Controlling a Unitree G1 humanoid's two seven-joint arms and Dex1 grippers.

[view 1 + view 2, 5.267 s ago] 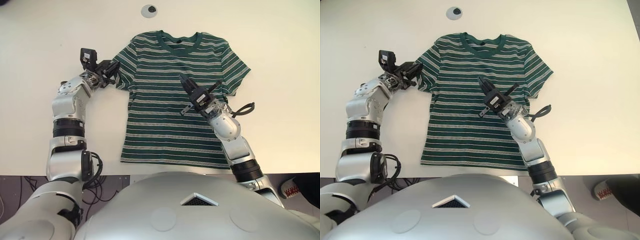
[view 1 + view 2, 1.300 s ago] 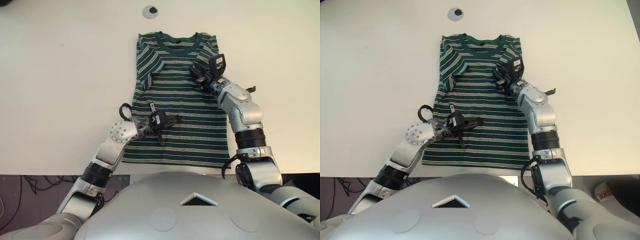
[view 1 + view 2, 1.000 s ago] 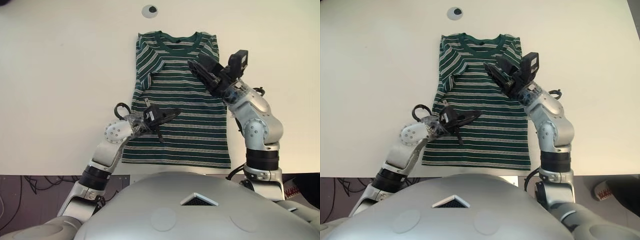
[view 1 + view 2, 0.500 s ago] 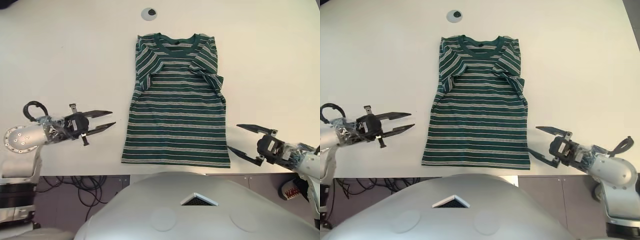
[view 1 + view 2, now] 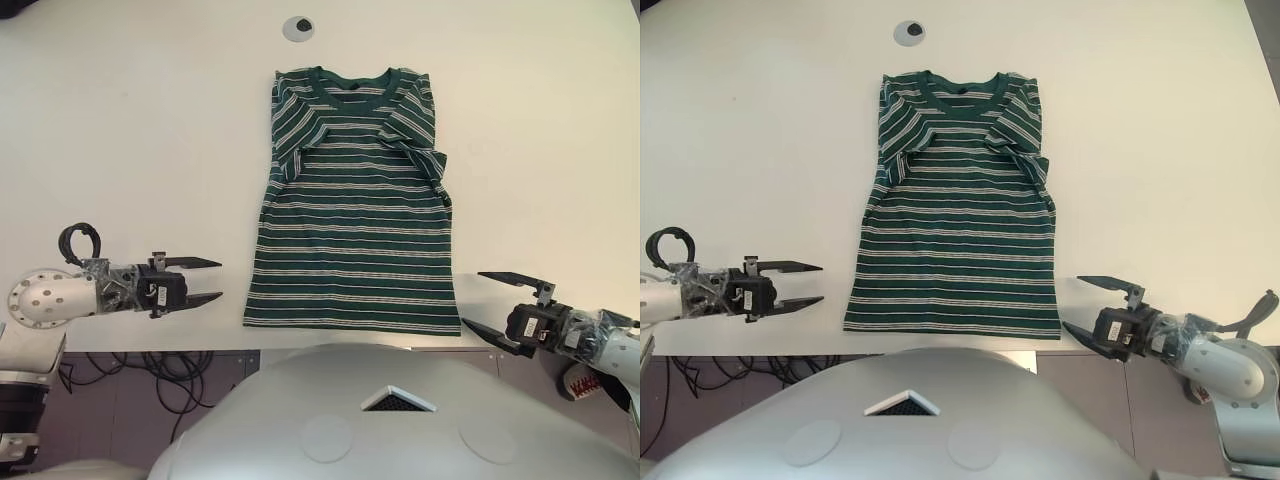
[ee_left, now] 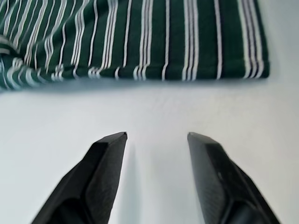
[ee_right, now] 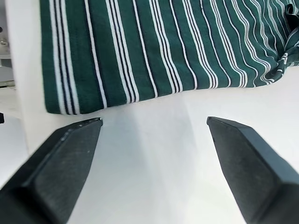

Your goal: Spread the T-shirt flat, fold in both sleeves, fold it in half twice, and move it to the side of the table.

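Both sleeves folded inward on flat, green-striped T-shirt (image 5: 352, 210)

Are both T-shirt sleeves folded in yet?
Both folded in. The left sleeve and right sleeve lie across the chest of the T-shirt; neither juts past its sides.

Left gripper (image 5: 218, 280), left of the T-shirt (image 5: 352, 230): black tapered fingers (image 5: 195, 263), small white label on black body. Behind it are seen a round silver joint cap (image 5: 40, 298) w/ small dark dots and a black cable loop (image 5: 78, 240). Right gripper (image 5: 472, 298), right of T-shirt: same black build, silver arm shell (image 5: 1230, 368).
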